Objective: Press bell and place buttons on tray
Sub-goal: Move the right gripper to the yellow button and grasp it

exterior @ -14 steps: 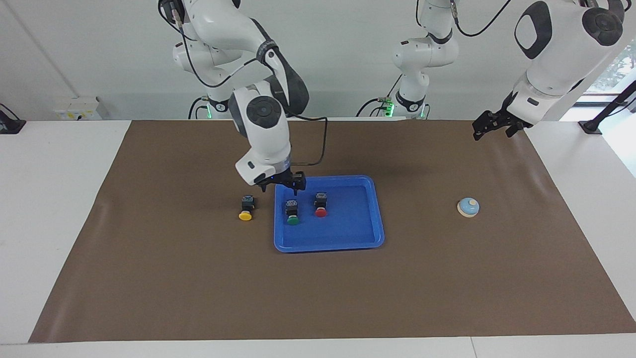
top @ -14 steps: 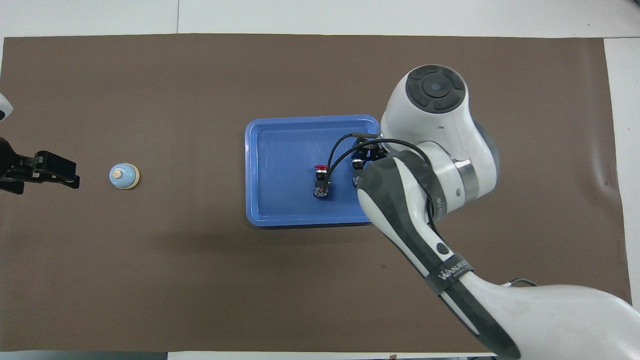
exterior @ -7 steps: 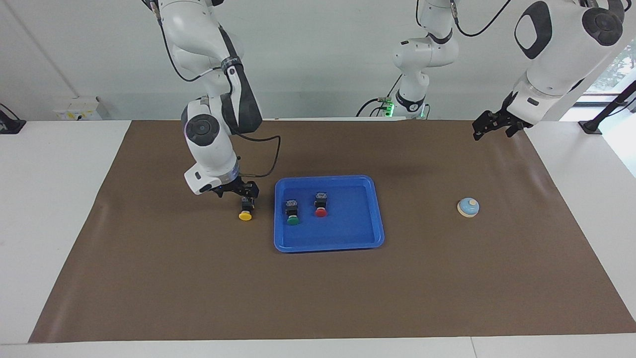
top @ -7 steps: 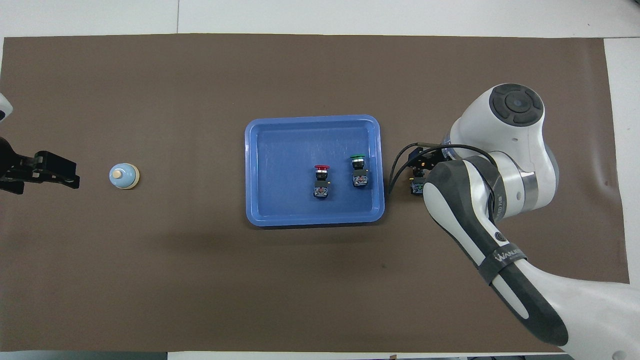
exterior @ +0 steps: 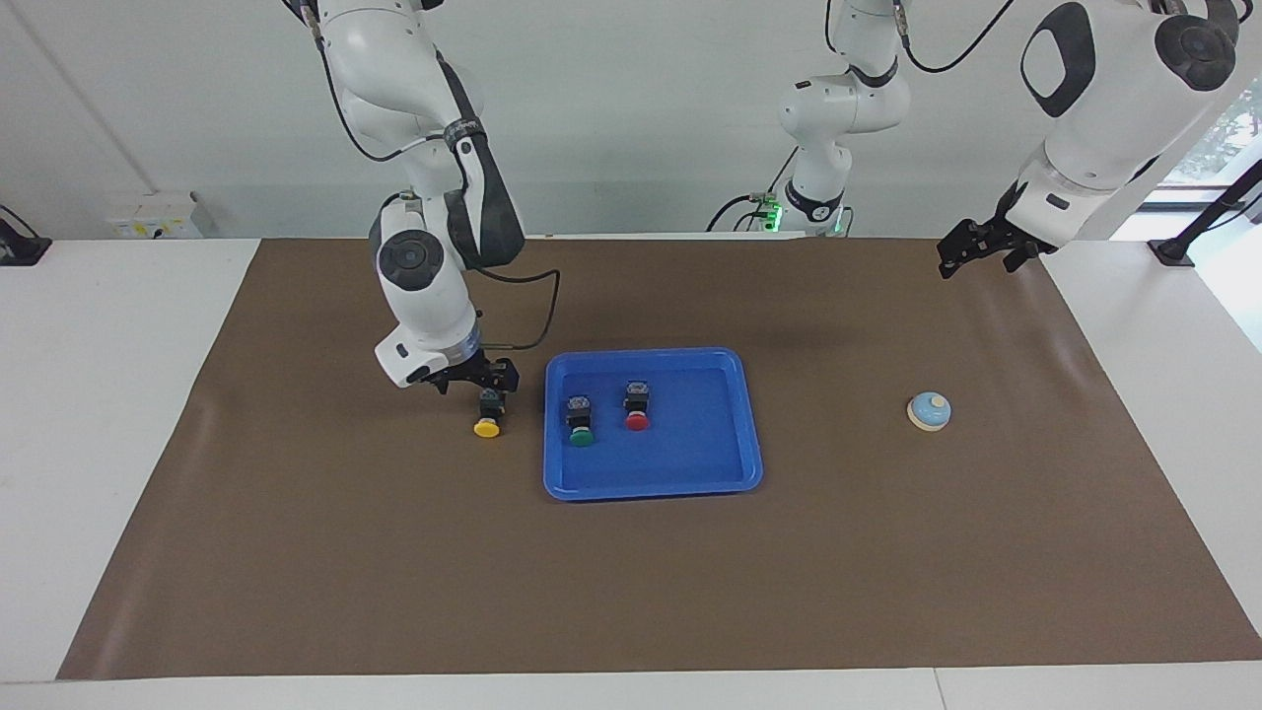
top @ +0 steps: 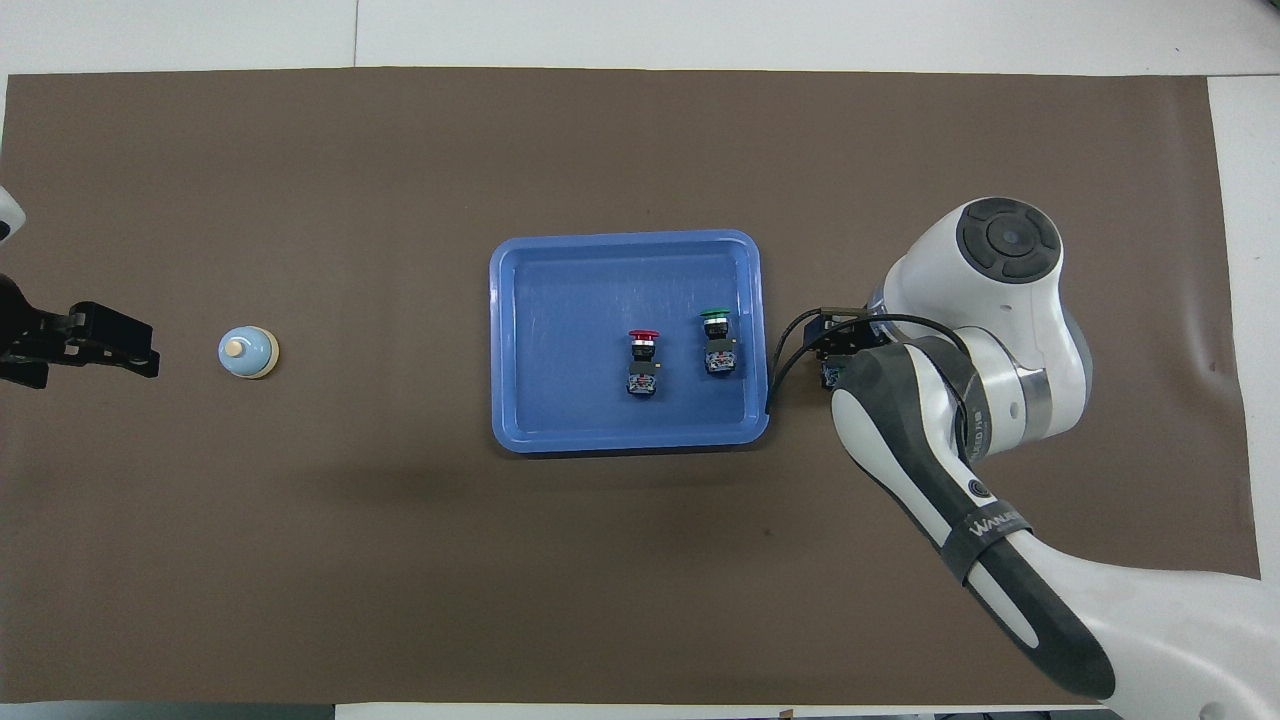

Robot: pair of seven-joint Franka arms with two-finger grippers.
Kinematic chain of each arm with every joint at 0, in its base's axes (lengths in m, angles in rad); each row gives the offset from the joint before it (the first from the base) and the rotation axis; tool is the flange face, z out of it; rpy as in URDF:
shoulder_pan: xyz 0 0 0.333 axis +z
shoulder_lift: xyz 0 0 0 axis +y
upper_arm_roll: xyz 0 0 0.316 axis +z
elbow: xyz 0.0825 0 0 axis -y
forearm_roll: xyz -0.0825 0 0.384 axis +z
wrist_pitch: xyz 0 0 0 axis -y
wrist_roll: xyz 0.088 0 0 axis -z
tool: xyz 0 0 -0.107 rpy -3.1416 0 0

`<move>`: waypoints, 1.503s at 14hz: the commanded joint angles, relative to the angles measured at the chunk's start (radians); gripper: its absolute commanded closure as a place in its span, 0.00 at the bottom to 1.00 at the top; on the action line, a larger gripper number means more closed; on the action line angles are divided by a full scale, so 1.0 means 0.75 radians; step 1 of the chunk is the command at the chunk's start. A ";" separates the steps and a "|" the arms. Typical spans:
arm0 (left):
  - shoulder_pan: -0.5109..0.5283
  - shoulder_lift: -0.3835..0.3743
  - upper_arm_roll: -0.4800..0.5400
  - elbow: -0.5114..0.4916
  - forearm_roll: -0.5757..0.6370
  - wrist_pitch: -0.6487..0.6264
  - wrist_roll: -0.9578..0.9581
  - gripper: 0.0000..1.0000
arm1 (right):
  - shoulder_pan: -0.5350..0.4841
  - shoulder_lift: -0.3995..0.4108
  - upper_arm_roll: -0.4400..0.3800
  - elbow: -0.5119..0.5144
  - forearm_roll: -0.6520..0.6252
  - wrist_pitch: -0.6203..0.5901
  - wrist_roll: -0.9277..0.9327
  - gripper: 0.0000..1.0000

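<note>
A matt brown paper-like sheet (exterior: 394, 572) covers the smooth white worktop (exterior: 99, 394). The tray (exterior: 730, 434) looks like glossy blue plastic. The buttons (exterior: 582, 419) have matt black bodies and shiny coloured caps. The bell (exterior: 929, 411) has a smooth, slightly glossy dome.

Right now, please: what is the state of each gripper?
Left gripper: open, holding nothing, waiting above the mat.
Right gripper: open, over the yellow button, not gripping it.
</note>
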 commanded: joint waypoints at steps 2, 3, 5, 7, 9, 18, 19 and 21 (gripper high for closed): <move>-0.003 -0.011 0.006 0.006 -0.012 -0.025 -0.014 0.00 | 0.008 0.004 0.006 -0.109 0.000 0.171 -0.054 0.00; -0.003 -0.011 0.006 0.006 -0.012 -0.025 -0.014 0.00 | 0.012 0.010 0.004 -0.111 0.000 0.179 -0.056 0.00; -0.003 -0.011 0.006 0.006 -0.012 -0.025 -0.014 0.00 | 0.018 0.018 0.004 -0.113 0.000 0.181 -0.056 0.00; -0.003 -0.011 0.006 0.006 -0.012 -0.025 -0.014 0.00 | 0.036 0.022 0.004 -0.125 0.000 0.183 -0.048 0.00; -0.003 -0.011 0.006 0.006 -0.012 -0.025 -0.014 0.00 | 0.034 0.024 0.004 -0.130 0.000 0.185 -0.042 0.12; -0.003 -0.011 0.006 0.006 -0.012 -0.025 -0.014 0.00 | 0.014 0.024 0.004 -0.052 0.000 0.110 -0.040 1.00; -0.003 -0.011 0.006 0.006 -0.012 -0.025 -0.014 0.00 | 0.016 0.026 0.004 0.033 0.000 0.022 -0.052 1.00; -0.003 -0.011 0.006 0.006 -0.012 -0.025 -0.014 0.00 | 0.038 0.049 0.014 0.211 0.006 -0.105 -0.054 1.00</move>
